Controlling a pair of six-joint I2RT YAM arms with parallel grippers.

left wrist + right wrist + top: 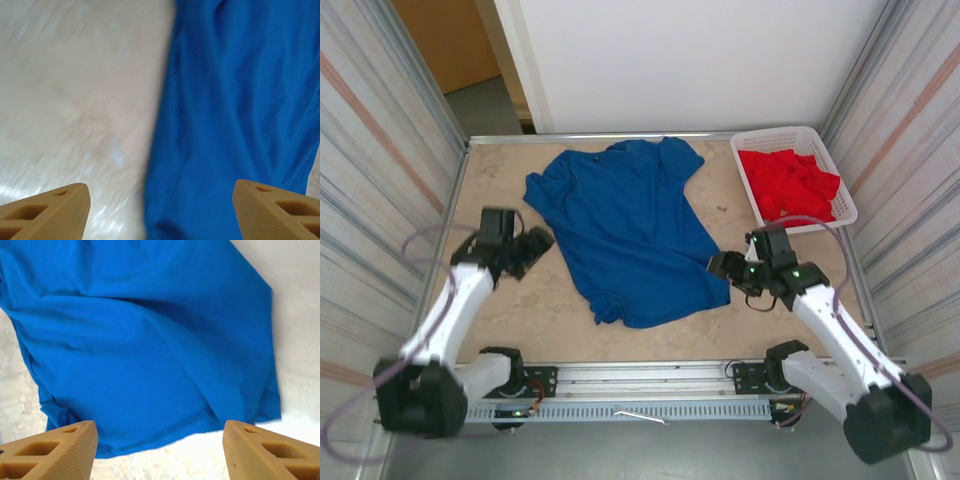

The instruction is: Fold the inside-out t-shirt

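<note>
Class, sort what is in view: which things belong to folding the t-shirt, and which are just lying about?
Belongs to the job: blue t-shirt, left end effector, right end effector.
Just lying about: white basket, red garment in it.

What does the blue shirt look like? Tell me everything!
The t-shirt is plain bright blue and looks like soft, thin cloth. It lies spread out but wrinkly on the table, a bit slanted, with its neck at the far side, its short sleeves out and its stitched hem nearest the arms. No print shows. The open left end effector hangs over its side edge and the open right end effector over its hem.
</note>
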